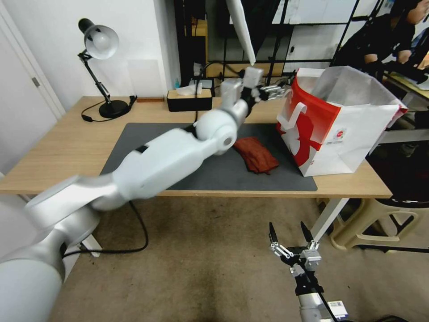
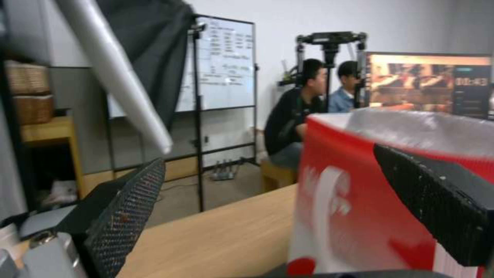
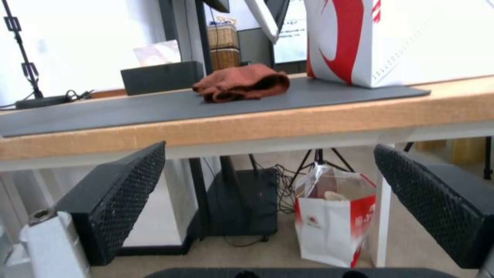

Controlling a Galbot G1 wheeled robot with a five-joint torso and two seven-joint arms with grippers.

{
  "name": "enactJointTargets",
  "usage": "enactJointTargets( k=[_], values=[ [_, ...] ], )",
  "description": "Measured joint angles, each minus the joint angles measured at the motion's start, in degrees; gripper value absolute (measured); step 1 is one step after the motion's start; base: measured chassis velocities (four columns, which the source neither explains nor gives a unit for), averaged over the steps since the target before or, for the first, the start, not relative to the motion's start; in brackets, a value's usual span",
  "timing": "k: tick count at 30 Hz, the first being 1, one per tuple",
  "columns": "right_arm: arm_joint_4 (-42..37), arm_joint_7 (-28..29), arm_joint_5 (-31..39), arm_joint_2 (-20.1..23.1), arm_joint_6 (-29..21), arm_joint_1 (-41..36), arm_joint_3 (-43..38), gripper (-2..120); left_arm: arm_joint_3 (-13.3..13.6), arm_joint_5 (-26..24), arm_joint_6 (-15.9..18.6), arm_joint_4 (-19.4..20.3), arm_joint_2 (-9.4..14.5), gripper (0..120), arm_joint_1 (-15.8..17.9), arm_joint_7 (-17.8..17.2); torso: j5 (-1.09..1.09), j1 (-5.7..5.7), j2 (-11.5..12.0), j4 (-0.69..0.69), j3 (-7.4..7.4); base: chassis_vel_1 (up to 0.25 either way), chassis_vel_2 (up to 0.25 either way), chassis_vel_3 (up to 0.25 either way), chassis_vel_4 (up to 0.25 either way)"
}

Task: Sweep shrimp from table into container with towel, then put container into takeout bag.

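Note:
The rust-red towel (image 1: pixel 255 154) (image 3: pixel 242 83) lies crumpled on the dark grey mat (image 1: pixel 214 176) of the wooden table (image 1: pixel 67 147). The white and red takeout bag (image 1: pixel 339 129) (image 2: pixel 350 216) (image 3: pixel 370 38) stands open at the mat's right end. My left arm reaches across the table; its gripper (image 1: pixel 273 91) (image 2: pixel 268 154) is open and empty, level with the bag's upper rim on its left side. My right gripper (image 1: pixel 289 235) (image 3: pixel 268 146) is open and empty in front of the table's front edge, about level with the table top. The shrimp and the container are out of view.
A desk lamp (image 1: pixel 100 42) and a black tissue box (image 1: pixel 189 100) stand at the back of the table. Under the table are a white leg (image 1: pixel 328 219), cables and a second small bag (image 3: pixel 334 220) on the floor. A beige stool (image 1: pixel 380 219) is at the right.

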State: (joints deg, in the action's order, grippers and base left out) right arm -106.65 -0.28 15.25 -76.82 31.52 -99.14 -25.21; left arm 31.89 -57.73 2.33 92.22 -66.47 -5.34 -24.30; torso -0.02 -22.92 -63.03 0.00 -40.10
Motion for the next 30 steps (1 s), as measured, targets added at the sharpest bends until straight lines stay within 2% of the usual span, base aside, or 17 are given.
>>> enactJointTargets(
  k=[5, 7, 8, 11, 12, 13, 14, 15, 16, 18, 19, 20, 22, 23, 26, 28, 30],
  values=[
    [-1.13, 0.09, -0.11, -0.16, -0.17, -0.67, -0.44, 100, -3.45, 4.52, -1.22, 5.69, 5.12, 100, -7.65, -0.84, 0.00, 0.00, 0.00, 0.00, 0.00, 0.000, 0.000, 0.000, 0.000],
    [-2.02, 0.12, -0.13, -0.23, -0.25, -1.40, -0.78, 100, -7.75, 8.15, -2.00, 10.70, 9.70, 100, -16.14, -0.91, -0.01, 0.00, 0.00, 0.03, 0.00, 0.000, 0.000, 0.000, 0.000],
    [-2.02, 0.12, -0.13, -0.23, -0.25, -1.40, -0.78, 100, -7.75, 8.15, -2.00, 10.70, 9.70, 100, -16.14, -0.91, -0.01, 0.00, 0.00, 0.03, 0.00, 0.000, 0.000, 0.000, 0.000],
    [-3.24, 0.14, -0.14, -0.21, -0.34, -2.26, -0.91, 100, -15.07, 12.69, -3.04, 15.98, 13.56, 100, -26.95, -0.45, 0.02, 0.01, 0.00, 0.01, 0.01, 0.000, 0.000, 0.000, 0.000],
    [-3.24, 0.14, -0.14, -0.21, -0.34, -2.26, -0.91, 100, -15.07, 12.69, -3.04, 15.98, 13.56, 100, -26.95, -0.45, 0.02, 0.01, 0.00, 0.01, 0.01, 0.000, 0.000, 0.000, 0.000],
    [-3.96, 0.16, -0.14, -0.21, -0.61, -2.63, -0.83, 100, -19.24, 15.24, -3.59, 17.97, 14.57, 100, -32.47, 0.18, 0.01, 0.01, 0.00, 0.02, 0.01, 0.000, 0.000, 0.000, 0.000],
    [-4.15, 0.16, -0.14, -0.19, -0.72, -2.70, -0.79, 100, -20.45, 15.96, -3.76, 18.52, 14.76, 100, -34.05, 0.41, 0.00, 0.01, 0.00, 0.00, 0.01, 0.000, 0.000, 0.000, 0.000],
    [-4.75, 0.18, -0.32, -0.18, -0.96, -2.82, -0.58, 100, -24.85, 18.80, -4.67, 20.46, 15.21, 100, -40.71, 1.13, 0.02, 0.01, -0.01, -0.01, 0.01, 0.000, 0.000, 0.000, 0.000],
    [-5.08, 0.20, -0.55, -0.13, -1.12, -2.82, -0.49, 100, -27.91, 20.97, -5.38, 21.62, 15.25, 100, -45.78, 1.69, -0.02, 0.01, 0.00, 0.03, 0.00, 0.000, 0.000, 0.000, 0.000],
    [-5.19, 0.23, -0.63, -0.10, -1.18, -2.81, -0.48, 100, -29.32, 22.06, -5.83, 22.11, 15.18, 100, -48.10, 1.90, -0.02, 0.01, 0.00, 0.03, 0.00, 0.000, 0.000, 0.000, 0.000],
    [-5.42, 0.31, -0.78, -0.06, -1.24, -2.82, -0.47, 100, -32.51, 25.06, -7.44, 23.26, 14.54, 100, -54.01, 2.19, 0.05, 0.01, -0.01, 0.01, 0.01, 0.000, 0.000, 0.000, 0.000],
    [-5.42, 0.31, -0.78, -0.06, -1.24, -2.82, -0.47, 100, -32.51, 25.06, -7.44, 23.26, 14.54, 100, -54.01, 2.19, 0.05, 0.01, -0.01, 0.01, 0.01, 0.000, 0.000, 0.000, 0.000],
    [-5.49, 0.39, -0.88, -0.05, -1.24, -2.95, -0.51, 100, -35.15, 27.65, -8.86, 23.97, 13.56, 100, -59.55, 2.43, -0.01, 0.01, -0.01, 0.00, 0.00, 0.000, 0.000, 0.000, 0.000],
    [-5.51, 0.45, -1.04, 0.03, -1.24, -3.07, -0.51, 100, -38.16, 30.84, -11.10, 24.64, 11.94, 100, -65.56, 2.53, 0.03, 0.01, -0.01, 0.02, 0.00, 0.000, 0.000, 0.000, 0.000],
    [-5.60, 0.49, -1.12, 0.04, -1.23, -3.22, -0.50, 100, -40.52, 34.08, -13.65, 24.91, 9.80, 100, -70.30, 2.51, 0.02, 0.01, -0.01, 0.01, 0.01, 0.000, 0.000, 0.000, 0.000],
    [-6.05, 0.67, -1.12, 0.00, -1.23, -3.41, -0.50, 100, -43.71, 38.62, -17.47, 24.88, 5.67, 100, -76.39, 2.18, 0.04, 0.01, -0.01, 0.00, 0.01, 0.000, 0.000, 0.000, 0.000],
    [-6.17, 0.72, -1.10, -0.01, -1.25, -3.43, -0.53, 100, -44.08, 39.20, -18.03, 24.81, 5.08, 100, -77.26, 2.08, 0.03, 0.01, -0.01, 0.00, 0.00, 0.000, 0.000, 0.000, 0.000]
  ],
)
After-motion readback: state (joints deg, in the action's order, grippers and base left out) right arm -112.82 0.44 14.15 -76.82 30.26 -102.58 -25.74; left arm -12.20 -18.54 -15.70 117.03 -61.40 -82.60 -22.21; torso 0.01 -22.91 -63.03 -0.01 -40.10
